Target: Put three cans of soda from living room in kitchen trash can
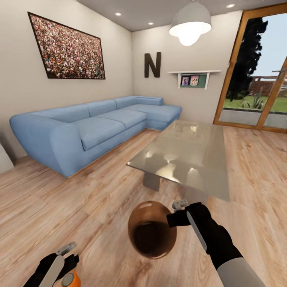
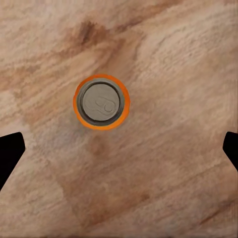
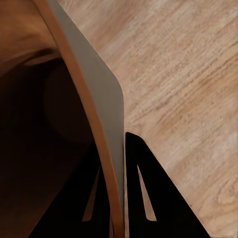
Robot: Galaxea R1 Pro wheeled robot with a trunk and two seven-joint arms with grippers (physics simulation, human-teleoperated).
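- The right gripper (image 1: 178, 213) sits at lower centre of the head view, its black fingers clamped on the rim of the trash can (image 1: 151, 229); in the right wrist view one finger (image 3: 148, 198) lies outside the thin grey wall (image 3: 101, 94) and the other inside.
- The pail is round and tapered, copper-brown and glossy inside, held above the wood plank floor (image 1: 99, 191).
- The left gripper (image 1: 65, 259) is at the lower left, jaws spread wide and empty; its dark fingertips (image 2: 10, 153) show at the frame edges.
- An orange soda can (image 2: 101, 101) with a silver top stands upright on the floor between them.
- Behind stand a glassy grey low table (image 1: 187, 155) and a light-blue corner sofa (image 1: 91, 127).
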